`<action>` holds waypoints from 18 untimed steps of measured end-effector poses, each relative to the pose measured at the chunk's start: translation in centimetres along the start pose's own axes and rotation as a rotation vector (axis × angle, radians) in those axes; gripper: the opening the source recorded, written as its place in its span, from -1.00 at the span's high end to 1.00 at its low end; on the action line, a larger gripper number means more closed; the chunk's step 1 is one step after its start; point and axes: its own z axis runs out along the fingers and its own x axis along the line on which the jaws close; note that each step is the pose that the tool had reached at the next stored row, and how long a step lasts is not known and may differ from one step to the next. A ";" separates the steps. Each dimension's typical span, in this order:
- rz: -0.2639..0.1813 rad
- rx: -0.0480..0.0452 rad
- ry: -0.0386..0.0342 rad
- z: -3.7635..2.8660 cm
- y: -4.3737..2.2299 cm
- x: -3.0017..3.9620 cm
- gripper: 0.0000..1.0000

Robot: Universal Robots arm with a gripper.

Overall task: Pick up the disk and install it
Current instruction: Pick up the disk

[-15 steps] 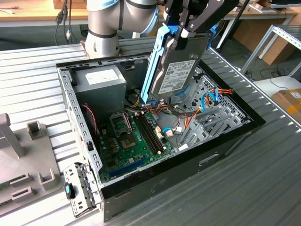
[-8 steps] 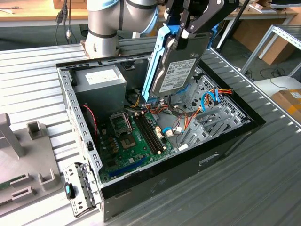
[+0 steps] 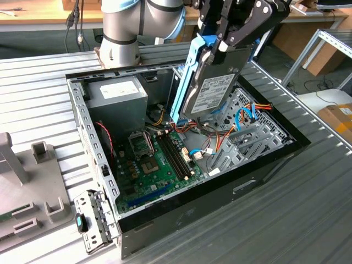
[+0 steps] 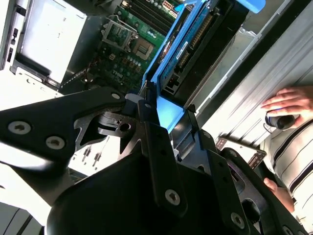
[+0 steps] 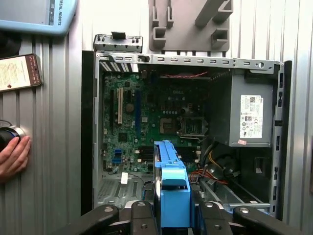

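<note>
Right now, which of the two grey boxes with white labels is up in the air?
The disk with light-blue rails: the end effector holds it tilted above the open case. The bigger power supply sits inside the case.

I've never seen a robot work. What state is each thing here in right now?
disk, held tilted on edge over the open case, not yet installed.
gripper, shut on the disk.
computer case, lying on its side, open.
power supply, mounted in a case corner.
metal cage, lying outside the case.
hand, resting beside the case.
</note>
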 end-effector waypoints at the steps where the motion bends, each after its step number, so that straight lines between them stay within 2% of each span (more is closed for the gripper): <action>1: 0.000 0.0001 -0.0001 0.00 0.00 0.30 0.26; 2: 0.000 -0.0001 0.0002 -0.03 0.00 0.68 0.26; 4: 0.000 0.0000 -0.0034 -0.03 0.01 0.86 0.26; 5: 0.000 0.0000 -0.0042 -0.01 -0.28 0.87 0.26; 7: 0.000 -0.0005 -0.0041 0.01 -1.34 0.94 0.26; 8: 0.000 -0.0005 -0.0042 0.02 -1.46 0.95 0.26; 12: 0.000 -0.0005 -0.0040 0.01 -1.47 0.98 0.26; 15: 0.000 -0.0004 -0.0041 -0.03 -1.45 1.60 0.26; 18: 0.000 -0.0004 -0.0041 -0.03 -1.47 1.66 0.26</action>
